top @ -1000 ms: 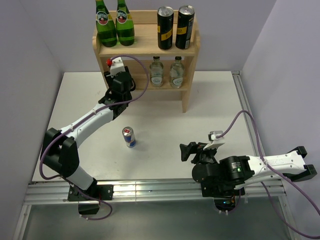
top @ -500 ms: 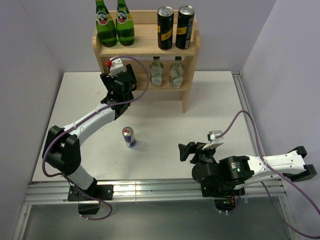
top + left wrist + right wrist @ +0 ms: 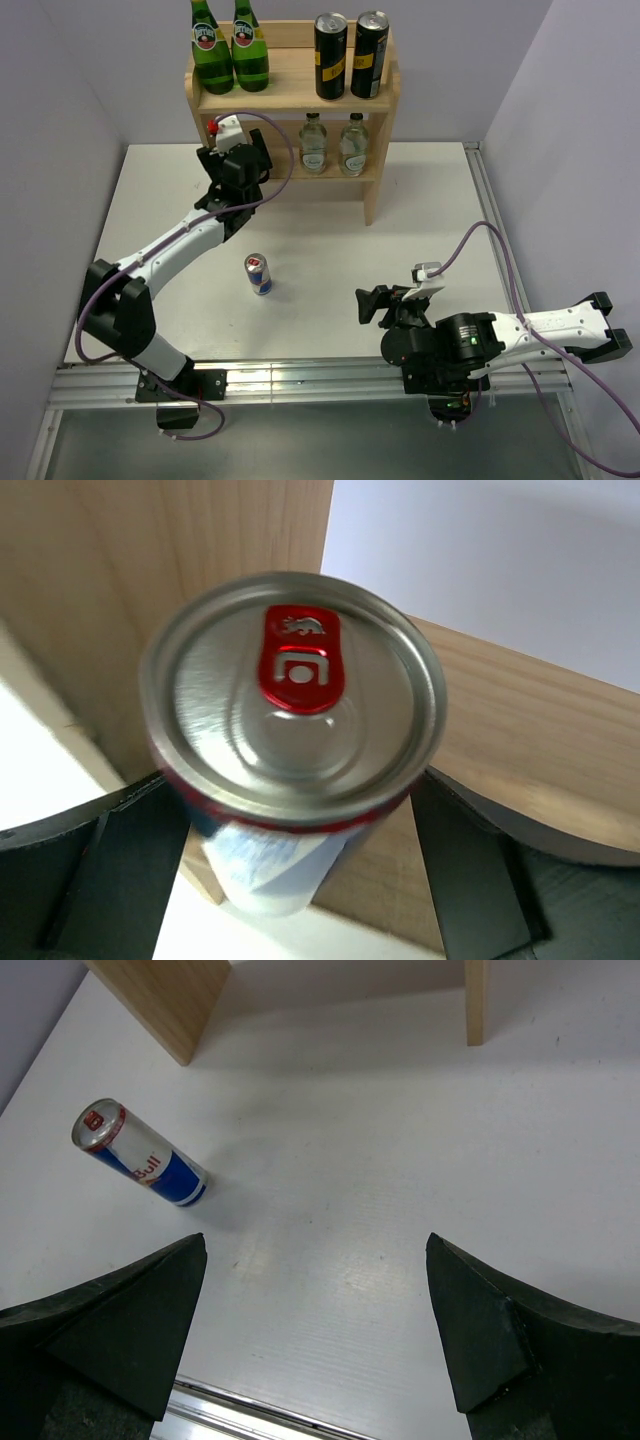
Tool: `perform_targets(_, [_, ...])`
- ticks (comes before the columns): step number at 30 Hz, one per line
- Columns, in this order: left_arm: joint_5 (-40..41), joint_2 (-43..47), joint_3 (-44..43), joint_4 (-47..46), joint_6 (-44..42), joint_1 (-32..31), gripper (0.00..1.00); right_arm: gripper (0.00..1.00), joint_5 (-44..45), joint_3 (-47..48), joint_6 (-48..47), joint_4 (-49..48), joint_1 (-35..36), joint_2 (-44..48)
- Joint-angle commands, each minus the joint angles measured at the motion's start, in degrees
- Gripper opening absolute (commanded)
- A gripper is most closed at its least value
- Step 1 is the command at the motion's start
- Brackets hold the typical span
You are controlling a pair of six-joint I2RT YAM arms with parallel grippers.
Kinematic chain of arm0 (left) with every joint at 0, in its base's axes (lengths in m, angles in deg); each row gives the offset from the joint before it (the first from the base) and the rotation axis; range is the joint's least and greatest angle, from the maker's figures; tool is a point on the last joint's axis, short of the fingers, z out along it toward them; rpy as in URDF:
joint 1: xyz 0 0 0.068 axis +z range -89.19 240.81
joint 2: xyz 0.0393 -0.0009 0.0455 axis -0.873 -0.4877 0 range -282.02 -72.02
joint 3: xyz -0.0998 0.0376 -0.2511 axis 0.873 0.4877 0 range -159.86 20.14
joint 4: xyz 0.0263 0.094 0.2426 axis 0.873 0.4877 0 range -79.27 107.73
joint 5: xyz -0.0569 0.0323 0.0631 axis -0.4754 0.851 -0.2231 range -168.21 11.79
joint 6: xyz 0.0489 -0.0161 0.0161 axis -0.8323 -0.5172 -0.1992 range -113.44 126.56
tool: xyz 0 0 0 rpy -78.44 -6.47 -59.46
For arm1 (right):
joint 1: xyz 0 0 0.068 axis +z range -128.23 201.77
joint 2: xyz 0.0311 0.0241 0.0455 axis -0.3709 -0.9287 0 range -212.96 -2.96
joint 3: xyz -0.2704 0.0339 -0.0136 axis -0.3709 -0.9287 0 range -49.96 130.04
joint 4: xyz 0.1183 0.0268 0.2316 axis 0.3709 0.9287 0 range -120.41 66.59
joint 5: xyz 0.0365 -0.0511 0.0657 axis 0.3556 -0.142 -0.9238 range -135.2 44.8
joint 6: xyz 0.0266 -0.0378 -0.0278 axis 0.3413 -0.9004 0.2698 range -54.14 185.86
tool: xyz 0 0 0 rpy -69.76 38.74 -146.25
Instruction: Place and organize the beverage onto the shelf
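A slim blue-silver can (image 3: 290, 710) with a red tab stands upright on the lower tier of the wooden shelf (image 3: 290, 95), against its left side panel. My left gripper (image 3: 295, 815) is open around the can, with a gap at the right finger (image 3: 470, 870). In the top view the left gripper (image 3: 243, 160) reaches under the upper tier and hides this can. A second slim can (image 3: 259, 273) stands on the table. Two black-and-yellow cans (image 3: 331, 55) stand on the upper tier and two clear bottles (image 3: 314, 143) on the lower one. My right gripper (image 3: 315, 1245) is open and holds nothing.
Two large green glass bottles (image 3: 211, 48) occupy the upper tier's left half. Purple walls close in left and right. A metal rail (image 3: 300, 380) runs along the table's near edge. The right arm (image 3: 470, 345) lies low at the front right.
The left wrist has stayed in place at the shelf's lower tier, and its jaws now stand apart around the slim can. The right arm and the can on the table have not moved.
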Motion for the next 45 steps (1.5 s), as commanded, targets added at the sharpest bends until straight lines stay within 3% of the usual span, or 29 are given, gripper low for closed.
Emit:
perform_targets(1, [0.1, 5.83, 0.53, 2.83, 1.42, 0.95, 0.94, 0.97, 1.7, -0.64, 1.53, -1.35, 0.35, -0.13])
perform_targets(11, [-3.78, 14.08, 3.69, 16.27, 4.58, -2.47, 0.93, 0.97, 1.35, -0.55, 3.47, -0.04, 0.35, -0.57])
perform_targets(16, [-2.55, 20.86, 8.87, 26.21, 10.91, -10.99, 0.91, 0.96, 0.91, -0.38, 4.26, 0.58, 0.27, -0.84])
perform_targets(21, [1.06, 27.27, 16.78, 36.49, 24.35, -23.11, 0.91, 0.96, 0.56, -0.82, 5.84, 1.55, 0.7, -0.57])
perform_targets(25, [0.89, 32.28, 22.32, 41.68, 31.74, -28.23, 0.91, 0.96, 0.47, -1.17, 6.89, 2.25, 0.88, -0.66])
perform_targets(28, [-1.83, 34.66, 29.68, 37.67, 33.76, -28.85, 0.91, 0.96, 0.55, -1.26, 6.63, 1.73, 0.88, -0.66])
perform_targets(36, [-3.25, 30.89, 37.62, 26.76, 36.06, -29.55, 0.91, 0.96, 0.55, -0.38, 8.12, 3.65, 0.97, -1.72])
perform_targets(45, [3.5, 17.02, 42.02, 7.97, 32.28, -29.38, 0.92, 0.96, 0.73, -0.55, 9.36, 5.24, 1.23, -0.84])
